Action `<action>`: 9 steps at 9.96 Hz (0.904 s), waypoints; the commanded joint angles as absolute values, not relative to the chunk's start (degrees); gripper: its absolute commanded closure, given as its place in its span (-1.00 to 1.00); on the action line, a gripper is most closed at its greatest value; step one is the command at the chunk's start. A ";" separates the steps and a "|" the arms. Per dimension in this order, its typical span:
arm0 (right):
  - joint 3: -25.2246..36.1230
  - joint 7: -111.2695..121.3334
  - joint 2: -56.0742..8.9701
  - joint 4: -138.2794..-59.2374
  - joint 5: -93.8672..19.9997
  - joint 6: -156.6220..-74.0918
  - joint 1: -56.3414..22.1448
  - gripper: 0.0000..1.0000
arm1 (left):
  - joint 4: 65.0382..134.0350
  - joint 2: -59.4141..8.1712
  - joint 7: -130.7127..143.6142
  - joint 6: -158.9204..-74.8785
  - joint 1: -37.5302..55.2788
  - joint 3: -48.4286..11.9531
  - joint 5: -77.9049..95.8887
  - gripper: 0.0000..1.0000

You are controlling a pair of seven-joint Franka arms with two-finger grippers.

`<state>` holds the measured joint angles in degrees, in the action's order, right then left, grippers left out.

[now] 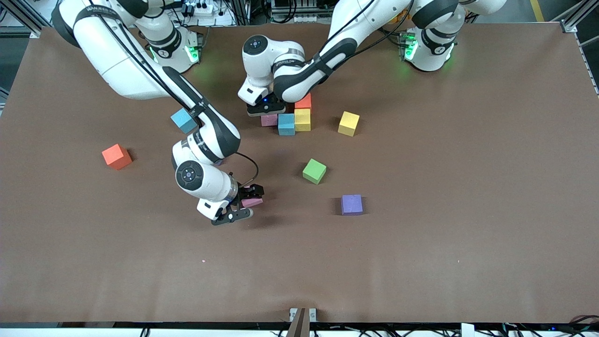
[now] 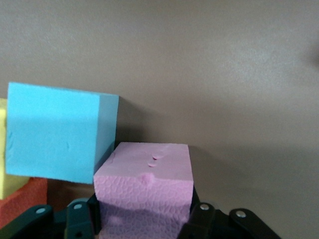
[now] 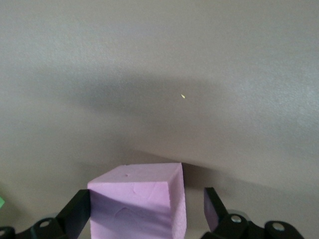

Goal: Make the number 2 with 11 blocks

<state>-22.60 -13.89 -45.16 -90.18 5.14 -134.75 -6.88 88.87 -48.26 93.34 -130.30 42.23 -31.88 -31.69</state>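
The number 2 (image 1: 292, 117) is only started: a small clump of blocks sits near my arms' end of the surface (image 1: 421, 243), with an orange block (image 1: 305, 100), a yellow block (image 1: 302, 120), a light blue block (image 1: 286, 124) and a pink block (image 1: 268, 120) touching each other. My left tool (image 1: 266, 108) is down on that pink block and is closed on its sides, right beside the light blue one, so I think I am setting it into the row. Next I should let go softly and lift straight up so I do not bump the others. My right tool (image 1: 244, 204) is low over the surface, nearer the front camera, with its fingers wide apart around a second pink block (image 1: 252, 202). There is a gap on one side, so it is not squeezing yet. It needs to close and carry that block to the clump. Loose blocks wait around: another yellow block (image 1: 348, 123) beside the clump, a green block (image 1: 314, 171), a purple block (image 1: 351, 204), a red-orange block (image 1: 116, 156) toward the right arm's end, and another light blue block (image 1: 184, 120) partly hidden by my right arm. All are little foam cubes, dull and not shiny, with soft flat faces. The pink one in my left tool shows a bumpy pattern and a small dent. The surface is plain brown.
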 commanded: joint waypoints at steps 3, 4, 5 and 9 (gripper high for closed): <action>-22.24 -14.41 -46.49 -88.50 5.01 -134.65 -7.56 -1.00 | 82.82 -50.70 99.10 -129.37 43.33 -31.55 -25.75 0.62; -22.24 -14.33 -46.49 -88.68 5.10 -134.56 -7.56 -1.00 | 82.18 -50.89 101.58 -129.37 43.33 -31.55 -25.49 0.62; -22.24 -14.41 -46.41 -88.86 5.10 -134.30 -7.56 -1.00 | 81.74 -51.06 107.08 -129.55 43.50 -31.03 -25.49 0.62; -22.15 -14.85 -46.41 -90.52 5.19 -134.21 -7.65 -1.00 | 80.77 -50.98 129.41 -129.90 48.51 -24.79 -25.23 0.62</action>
<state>-22.54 -13.96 -45.91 -90.60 5.14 -134.22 -7.20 82.75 -50.33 123.67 -130.35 46.60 -26.59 -26.55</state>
